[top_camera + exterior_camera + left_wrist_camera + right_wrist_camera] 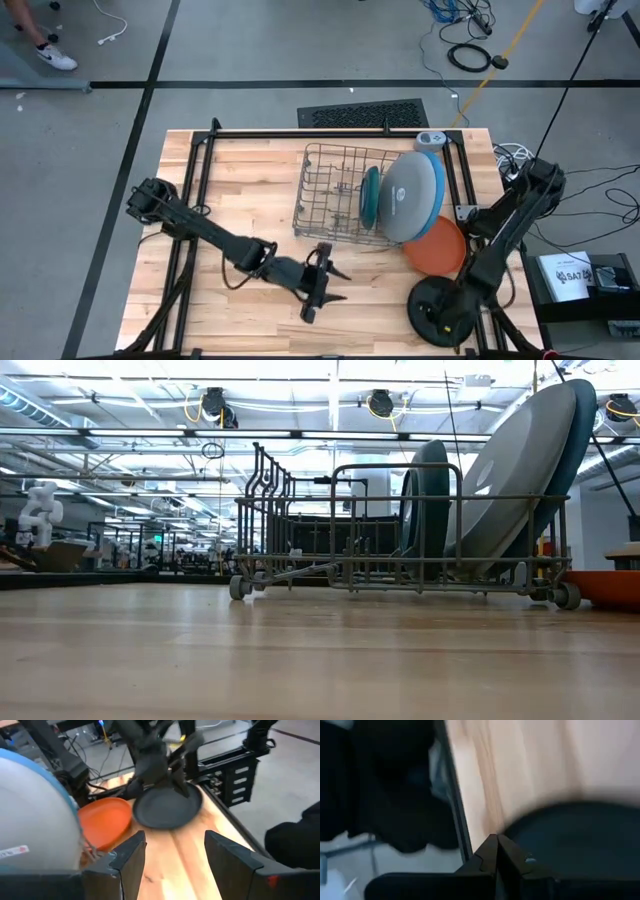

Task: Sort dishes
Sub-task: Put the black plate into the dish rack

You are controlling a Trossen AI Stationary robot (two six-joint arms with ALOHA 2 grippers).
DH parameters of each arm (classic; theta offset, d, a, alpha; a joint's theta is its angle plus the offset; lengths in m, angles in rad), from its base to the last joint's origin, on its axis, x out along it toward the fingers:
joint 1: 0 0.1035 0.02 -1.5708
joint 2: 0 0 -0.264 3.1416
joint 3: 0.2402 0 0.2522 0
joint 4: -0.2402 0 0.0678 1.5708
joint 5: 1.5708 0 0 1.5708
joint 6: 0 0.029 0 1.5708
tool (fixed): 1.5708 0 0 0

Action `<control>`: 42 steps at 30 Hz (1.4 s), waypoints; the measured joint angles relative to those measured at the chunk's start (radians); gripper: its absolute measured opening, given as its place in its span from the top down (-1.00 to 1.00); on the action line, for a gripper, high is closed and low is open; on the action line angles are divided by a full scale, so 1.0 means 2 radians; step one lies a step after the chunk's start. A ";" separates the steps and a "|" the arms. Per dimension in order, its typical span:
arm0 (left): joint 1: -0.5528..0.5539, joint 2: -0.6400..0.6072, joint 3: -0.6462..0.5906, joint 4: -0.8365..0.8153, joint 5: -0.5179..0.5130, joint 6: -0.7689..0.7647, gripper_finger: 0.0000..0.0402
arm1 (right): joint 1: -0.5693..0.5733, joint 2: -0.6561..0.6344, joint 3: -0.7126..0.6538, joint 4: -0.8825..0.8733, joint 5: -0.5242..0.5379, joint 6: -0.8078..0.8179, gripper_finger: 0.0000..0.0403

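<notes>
A wire dish rack (335,200) stands mid-table. In it, on edge, stand a teal plate (371,195), a big grey plate (408,195) and a blue plate (437,170) behind the grey one; all three show in the low view too, the teal plate (432,510), the grey plate (520,470) and the blue plate (582,430). An orange plate (440,247) lies on the table right of the rack. A black plate (437,312) is at the near right corner, with my right gripper (496,842) shut at its rim. My left gripper (328,285) is open and empty, in front of the rack. My right gripper is shut at the black plate's rim (507,829), and nothing is pinched between the two fingertips. The fingers come from above, slanting down, as the left wrist view (167,770) shows. Whether the plate is clear of the table, I cannot tell.
A black frame rail (470,190) runs along the table's right side, close to the orange plate. Bare wood lies left of the rack and along the near edge between the two grippers.
</notes>
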 joint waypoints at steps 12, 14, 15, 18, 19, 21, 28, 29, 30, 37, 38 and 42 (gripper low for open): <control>-0.058 0.000 0.000 -0.012 -0.073 0.000 -0.02 | 0.011 0.057 -0.001 0.099 -0.029 0.080 0.95; -0.061 0.000 0.000 -0.011 -0.075 -0.006 -0.02 | 0.010 0.056 0.000 0.108 -0.006 0.069 0.86; -0.062 0.000 0.000 -0.011 -0.077 -0.010 -0.02 | 0.010 0.055 0.000 0.106 -0.002 0.068 0.81; -0.068 0.000 0.000 -0.011 -0.079 -0.013 -0.02 | 0.008 0.055 0.000 0.097 0.001 0.074 0.59; -0.070 0.000 0.000 -0.011 -0.079 -0.013 -0.02 | 0.007 0.055 0.000 0.092 0.003 0.080 0.50; -0.074 0.000 0.000 -0.011 -0.081 -0.013 -0.02 | 0.002 0.055 0.000 0.077 0.003 0.093 0.33; -0.085 0.000 0.000 -0.012 -0.090 -0.012 -0.02 | -0.022 0.056 0.000 0.058 -0.003 0.116 -0.01; -0.087 0.000 0.000 -0.012 -0.091 -0.012 -0.02 | -0.025 0.057 0.000 0.057 -0.004 0.116 -0.01; -0.086 0.000 0.000 -0.012 -0.092 -0.012 -0.02 | -0.028 0.058 0.000 0.054 -0.004 0.117 -0.01; -0.086 0.000 0.000 -0.014 -0.093 -0.012 -0.02 | -0.046 0.059 0.000 -0.009 -0.006 0.156 -0.02; -0.086 0.000 0.000 -0.014 -0.093 -0.012 -0.02 | -0.048 0.059 0.000 -0.017 -0.007 0.160 -0.01; -0.086 0.000 0.000 -0.015 -0.093 -0.012 -0.02 | -0.053 0.059 0.000 -0.035 -0.017 0.170 0.02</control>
